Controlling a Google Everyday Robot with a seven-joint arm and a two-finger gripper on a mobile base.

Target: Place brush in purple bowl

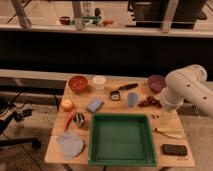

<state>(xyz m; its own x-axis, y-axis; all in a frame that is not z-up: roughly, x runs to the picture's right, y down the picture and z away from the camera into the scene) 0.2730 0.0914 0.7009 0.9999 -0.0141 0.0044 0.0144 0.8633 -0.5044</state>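
The brush [122,91] lies on the wooden table [112,107] at back centre, with its round head to the left and its black handle pointing right toward the purple bowl [156,82]. That bowl stands at the table's back right corner, partly behind my white arm [186,87]. My gripper [166,114] hangs at the arm's lower end over the right side of the table. It is open and holds nothing, in front of the bowl and well right of the brush.
A green tray [122,116] fills the front centre. A red bowl [78,83] and a white cup [99,82] stand at the back left. Also around are a blue sponge [94,104], dark grapes [148,102], a pale utensil [170,132], a black block [174,149] and a grey cloth [70,144].
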